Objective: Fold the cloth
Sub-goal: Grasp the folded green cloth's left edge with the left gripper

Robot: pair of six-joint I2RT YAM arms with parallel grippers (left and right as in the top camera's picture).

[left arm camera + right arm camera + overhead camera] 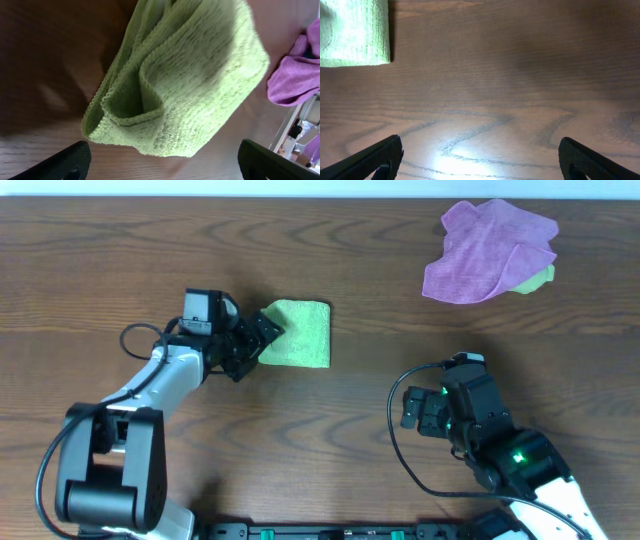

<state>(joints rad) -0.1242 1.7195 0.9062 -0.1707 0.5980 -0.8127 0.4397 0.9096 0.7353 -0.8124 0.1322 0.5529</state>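
Reaching low across the table point(120, 260), the left hand point(256, 347) sits at the left edge of the folded lime-green cloth point(300, 333), fingers spread and gripping nothing. The cloth lies left of centre, nearly square, its layered edges facing that hand. Farther right, the right hand point(422, 412) hovers with fingers apart and empty, and its wrist view crops the cloth to one corner.

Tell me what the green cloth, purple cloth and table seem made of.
Green cloth: soft terry-like fabric, matte; looped weave and a stitched edge show. Purple cloth: probably similar soft fabric, going by its limp crumpled folds. Table: wood or wood-look laminate, smooth, with grain and a glare patch.
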